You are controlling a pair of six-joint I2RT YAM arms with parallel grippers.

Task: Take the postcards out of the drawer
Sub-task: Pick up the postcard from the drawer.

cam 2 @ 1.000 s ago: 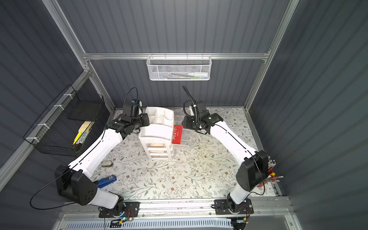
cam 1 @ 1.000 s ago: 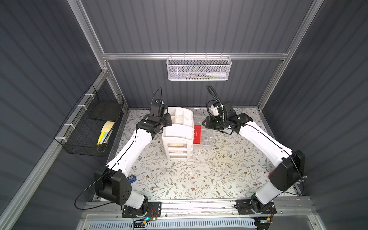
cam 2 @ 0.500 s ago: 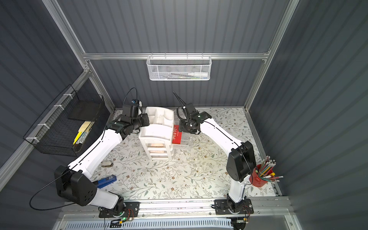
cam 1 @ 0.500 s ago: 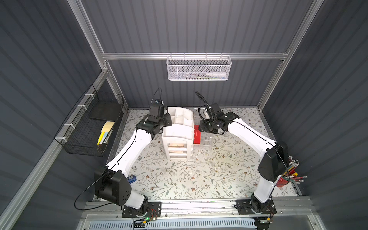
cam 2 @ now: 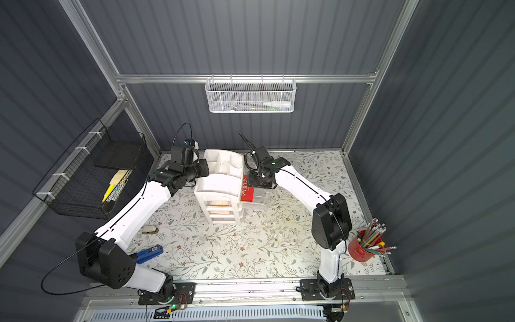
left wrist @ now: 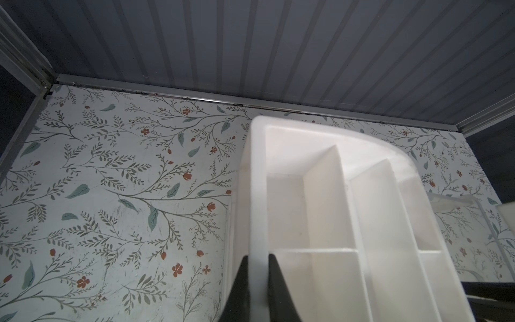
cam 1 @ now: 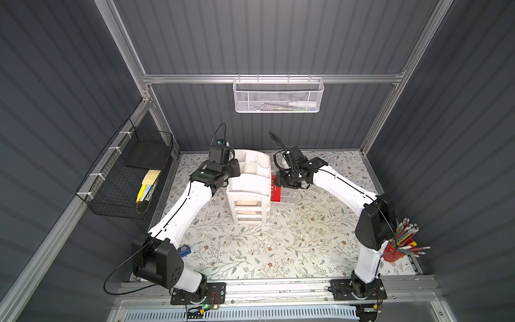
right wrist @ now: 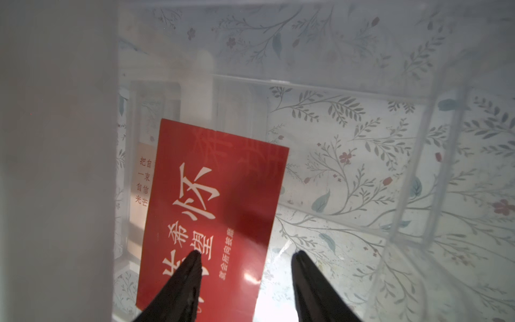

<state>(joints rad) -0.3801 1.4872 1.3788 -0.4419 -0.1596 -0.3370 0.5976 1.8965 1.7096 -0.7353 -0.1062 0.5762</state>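
Nothing out yet lol. My right fingers (right wrist: pixel 181 278) spread, empty, over red postcard (right wrist: pixel 217 212) in drawer (right wrist: pixel 434 139), pale postcard (right wrist: pixel 142 181) beside. Left fingers (left wrist: pixel 242 287) clamped on organizer rim (left wrist: pixel 257 195).

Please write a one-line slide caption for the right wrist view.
Open right gripper over a bright red rectangular postcard with white Chinese characters, lying in a clear plastic drawer.

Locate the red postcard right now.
In a top view the red postcard lies in the clear drawer pulled out right of the white organizer, beneath the open right gripper.
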